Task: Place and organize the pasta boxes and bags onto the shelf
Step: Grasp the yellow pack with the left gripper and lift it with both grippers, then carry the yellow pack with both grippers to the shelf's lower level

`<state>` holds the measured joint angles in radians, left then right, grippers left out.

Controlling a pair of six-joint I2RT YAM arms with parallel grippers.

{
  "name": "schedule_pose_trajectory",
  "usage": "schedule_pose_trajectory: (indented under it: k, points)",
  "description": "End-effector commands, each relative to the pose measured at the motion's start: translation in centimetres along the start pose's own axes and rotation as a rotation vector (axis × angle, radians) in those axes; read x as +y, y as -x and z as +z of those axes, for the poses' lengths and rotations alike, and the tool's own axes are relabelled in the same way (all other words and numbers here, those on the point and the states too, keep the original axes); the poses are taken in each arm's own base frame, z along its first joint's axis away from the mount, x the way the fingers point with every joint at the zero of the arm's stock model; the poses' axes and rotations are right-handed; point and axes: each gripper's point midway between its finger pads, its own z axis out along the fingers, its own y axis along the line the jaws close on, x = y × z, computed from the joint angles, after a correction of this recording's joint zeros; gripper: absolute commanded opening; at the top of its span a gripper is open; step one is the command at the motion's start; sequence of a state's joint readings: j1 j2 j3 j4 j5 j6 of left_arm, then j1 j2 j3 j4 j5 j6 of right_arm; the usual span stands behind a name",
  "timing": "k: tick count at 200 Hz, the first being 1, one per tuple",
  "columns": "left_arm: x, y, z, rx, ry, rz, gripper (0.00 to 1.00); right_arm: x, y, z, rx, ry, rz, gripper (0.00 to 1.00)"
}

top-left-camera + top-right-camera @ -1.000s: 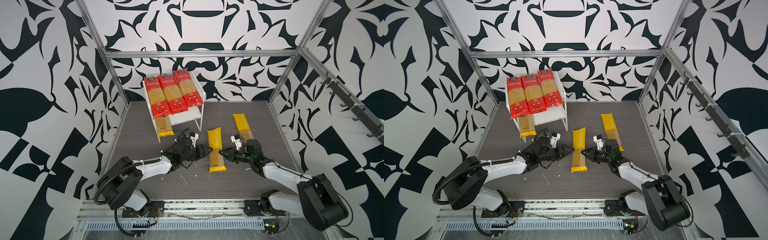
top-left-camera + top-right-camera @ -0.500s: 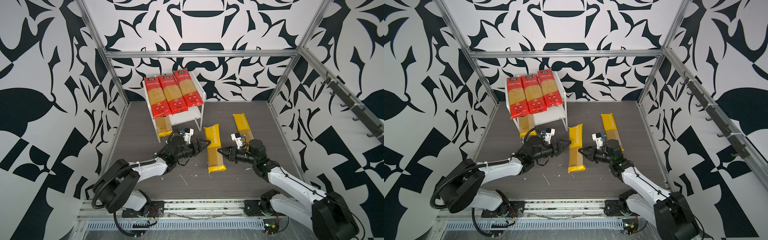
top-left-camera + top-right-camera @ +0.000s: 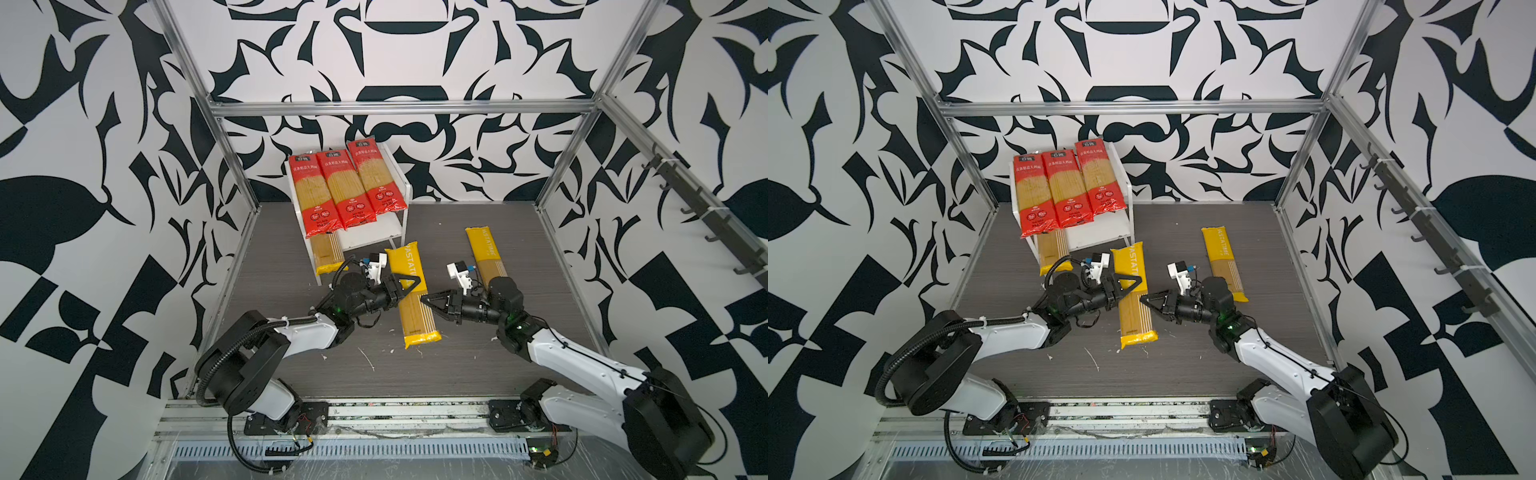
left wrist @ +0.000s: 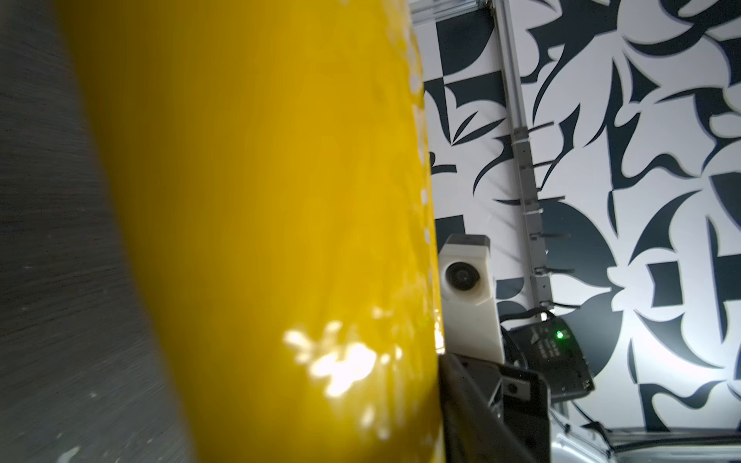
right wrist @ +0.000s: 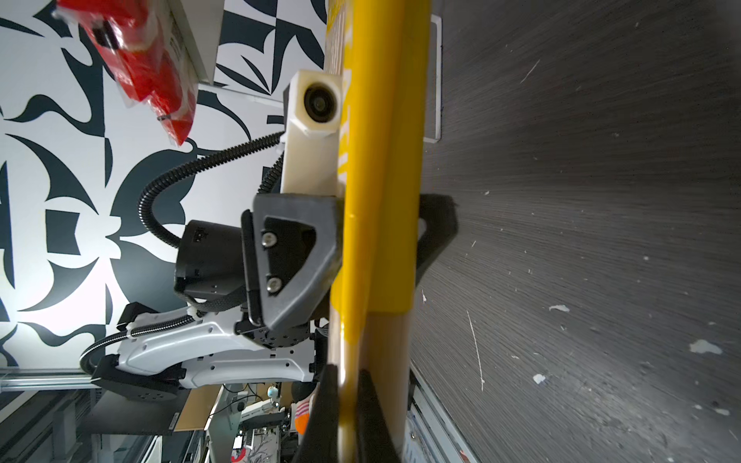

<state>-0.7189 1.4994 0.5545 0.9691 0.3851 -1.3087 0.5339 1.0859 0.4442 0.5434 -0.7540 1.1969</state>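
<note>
Left fingers: My left fingers point(image 3: 415, 281) were closing on the middle yellow pack point(image 3: 415, 320). One finger lay on top of it and one was under it.
Where I was gripping it: I was closing on the yellow part, right by where the see-through part starts. I came at the pack from its left long side.
Right fingers: My right fingers point(image 3: 432, 301) were almost together. Their tips were at the right long side of the same pack, across from my left fingers and a little closer to the front.
Not sure: I could not tell if my right fingers pinched the pack's edge or only touched it.
Middle yellow pack: It lay the long way between my two arms, just in front of the shelf point(image 3: 374, 237). I could not tell if it was lifted off the table point(image 3: 457, 365).
Red packs: Three red packs point(image 3: 345, 187) lay side by side on the shelf's top board. Their front ends hung over the edge.
Shelf yellow pack: One yellow pack point(image 3: 326, 257) lay on the bottom board at the left. Its end stuck out at the front.
Right yellow pack: Another yellow pack point(image 3: 484, 249) lay flat on the table behind my right wrist, well apart from my fingers.
Table: Little white bits point(image 3: 368, 359) lay on it near the front.
</note>
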Motion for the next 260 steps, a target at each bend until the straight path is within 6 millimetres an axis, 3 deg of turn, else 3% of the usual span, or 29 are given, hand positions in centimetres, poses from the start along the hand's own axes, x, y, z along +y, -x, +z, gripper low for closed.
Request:
schedule_pose_trajectory:
  k: [1,50,73,98,134,156,195,227,248,260]
  points:
    - [-1.6,1.0,-0.4,-0.036,-0.063,0.01,0.3,6.7,1.3,-0.8,-0.059,0.191,-0.176,0.22]
    - [-3.4,3.1,-1.1,-0.14,-0.081,0.021,0.15,0.6,0.4,-2.1,-0.145,0.006,-0.083,0.6]
    - [-3.9,4.7,-2.0,-0.25,-0.097,0.017,0.13,-0.3,-0.7,-2.4,-0.139,-0.043,-0.085,0.81]
    - [-5.0,5.8,-2.9,-0.325,-0.149,0.009,0.12,-1.4,-1.5,-2.1,-0.139,-0.086,-0.078,0.85]
    - [-6.4,6.5,-3.3,-0.362,-0.19,-0.001,0.12,-0.7,-1.7,-0.5,-0.14,-0.09,-0.106,0.85]
    - [-7.1,6.7,-3.5,-0.372,-0.213,-0.002,0.13,0.1,-1.6,0.8,-0.137,-0.058,-0.119,0.83]
    - [-7.4,7.0,-3.6,-0.378,-0.214,-0.002,0.16,2.0,0.0,1.6,-0.223,0.051,-0.101,0.56]
    - [-7.7,7.0,-3.6,-0.376,-0.224,-0.009,0.21,3.2,1.1,1.5,-0.285,0.112,-0.102,0.49]
    - [-7.6,7.2,-3.8,-0.38,-0.215,-0.011,0.28,3.6,1.5,1.8,-0.306,0.117,-0.104,0.35]
    - [-7.3,7.4,-4.2,-0.389,-0.199,-0.013,0.39,3.5,1.8,1.8,-0.323,0.113,-0.099,0.24]
